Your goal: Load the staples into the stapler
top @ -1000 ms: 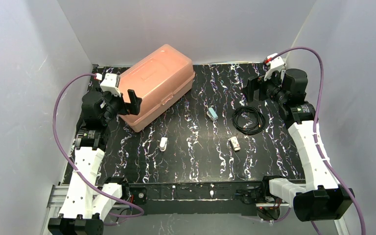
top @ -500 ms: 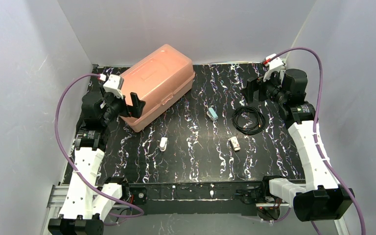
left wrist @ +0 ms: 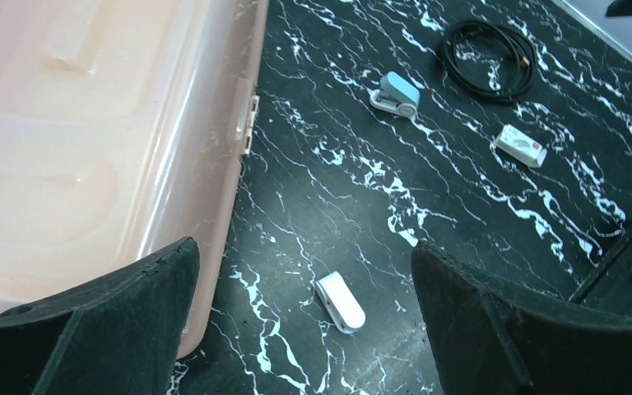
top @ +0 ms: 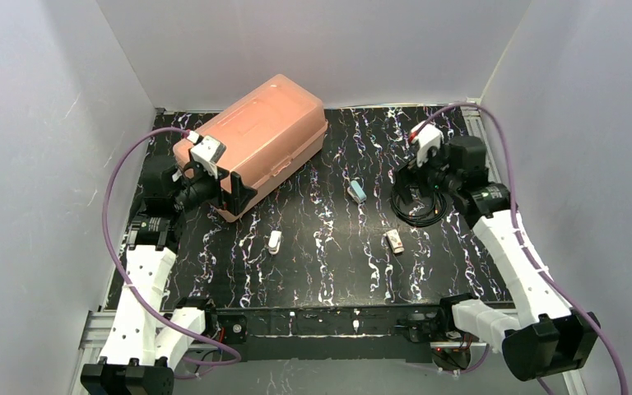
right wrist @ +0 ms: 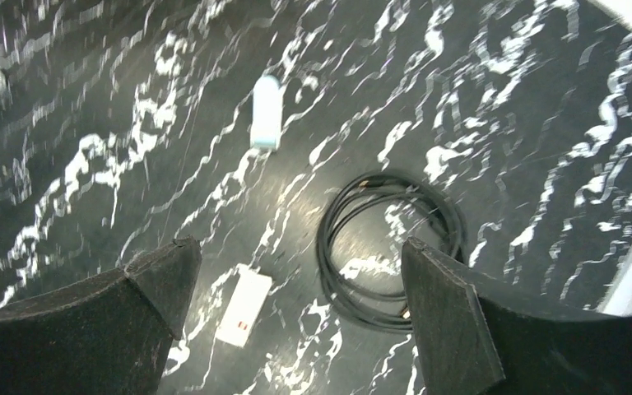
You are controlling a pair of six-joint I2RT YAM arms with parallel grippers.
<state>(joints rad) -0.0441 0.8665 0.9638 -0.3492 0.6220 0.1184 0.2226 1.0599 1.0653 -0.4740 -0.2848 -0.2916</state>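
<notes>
A small box, pale tan and white, lies flat on the black marbled table right of centre. It also shows in the right wrist view [right wrist: 244, 306] and the left wrist view [left wrist: 520, 146]. The small teal stapler [top: 357, 192] lies behind it near the centre. My right gripper [top: 415, 183] is open and empty, hovering above the cable, behind and right of the small box; its jaws [right wrist: 298, 243] stand wide apart. My left gripper [top: 239, 188] is open and empty at the front corner of the pink box, its jaws [left wrist: 303, 245] wide apart above a white block.
A large pink plastic box [top: 255, 140] with a closed lid fills the back left. A coiled black cable [top: 418, 203] lies at the right. A small plain white block [top: 274, 241] lies left of centre. White walls enclose the table on three sides.
My right arm has swung in from the back right corner toward the centre, over the cable. My left gripper has moved right and down along the pink box's front.
</notes>
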